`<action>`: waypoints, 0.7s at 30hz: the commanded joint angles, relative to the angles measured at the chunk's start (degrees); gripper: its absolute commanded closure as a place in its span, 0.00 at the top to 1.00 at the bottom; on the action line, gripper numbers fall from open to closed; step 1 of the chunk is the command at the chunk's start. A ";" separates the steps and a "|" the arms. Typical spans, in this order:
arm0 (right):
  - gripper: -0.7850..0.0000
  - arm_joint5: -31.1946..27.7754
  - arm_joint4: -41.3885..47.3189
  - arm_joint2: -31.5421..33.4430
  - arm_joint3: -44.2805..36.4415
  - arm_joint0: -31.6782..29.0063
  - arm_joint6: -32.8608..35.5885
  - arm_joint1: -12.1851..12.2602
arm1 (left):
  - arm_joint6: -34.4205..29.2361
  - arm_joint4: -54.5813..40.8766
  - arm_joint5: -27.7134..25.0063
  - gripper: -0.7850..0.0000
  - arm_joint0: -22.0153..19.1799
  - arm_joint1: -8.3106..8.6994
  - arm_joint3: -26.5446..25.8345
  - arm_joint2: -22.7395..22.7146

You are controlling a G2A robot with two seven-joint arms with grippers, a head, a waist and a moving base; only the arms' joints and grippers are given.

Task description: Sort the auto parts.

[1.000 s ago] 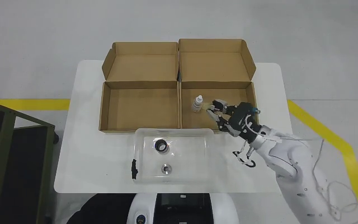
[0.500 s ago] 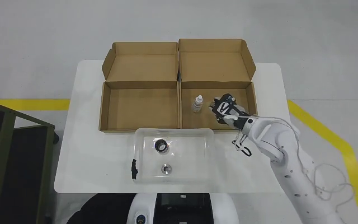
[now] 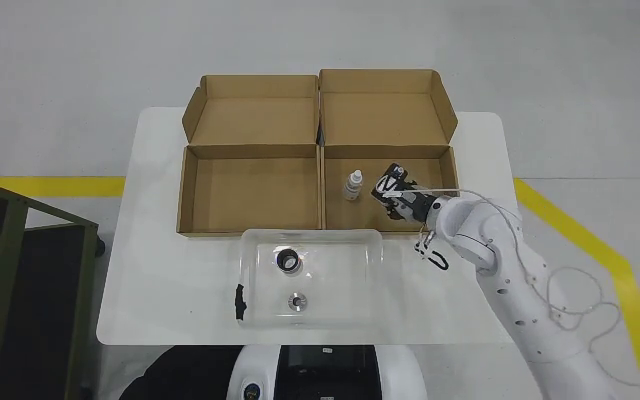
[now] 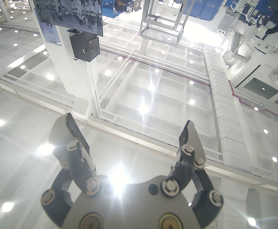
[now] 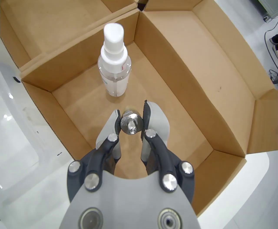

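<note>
White table (image 3: pixel 160 280) on grey floor, w/ 1 yellow tape strip (image 3: pixel 60 186) at left & 1 more (image 3: pixel 548 212) at right. Dark green cart (image 3: pixel 40 290) at near left, close to table edge. Left wrist cam: lit ceiling, screen (image 4: pixel 67 15) w/ black box (image 4: pixel 84 48) just beside it.

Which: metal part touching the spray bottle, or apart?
Apart. Right wrist view: bare box floor shows between the metal part in the right gripper and the spray bottle.

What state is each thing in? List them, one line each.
Right hand: shut on metal part.
Left hand: open, holding nothing.
Spray bottle: upright, cap on.
Right box: lid open.
Left box: lid open.
Clear tray: holds two round parts.
</note>
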 commanded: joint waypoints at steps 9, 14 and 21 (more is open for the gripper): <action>0.03 -0.40 -0.29 -4.31 4.52 3.72 2.98 -0.84 | 0.00 0.00 0.00 1.00 0.00 0.00 0.00 0.00; 0.20 0.00 -0.01 -6.12 6.53 5.20 3.33 -1.33 | 0.00 0.00 0.00 1.00 0.00 0.00 0.00 0.00; 0.43 0.19 0.57 -7.43 8.15 6.65 3.02 -1.80 | 0.00 0.00 0.00 1.00 0.00 0.00 0.00 0.00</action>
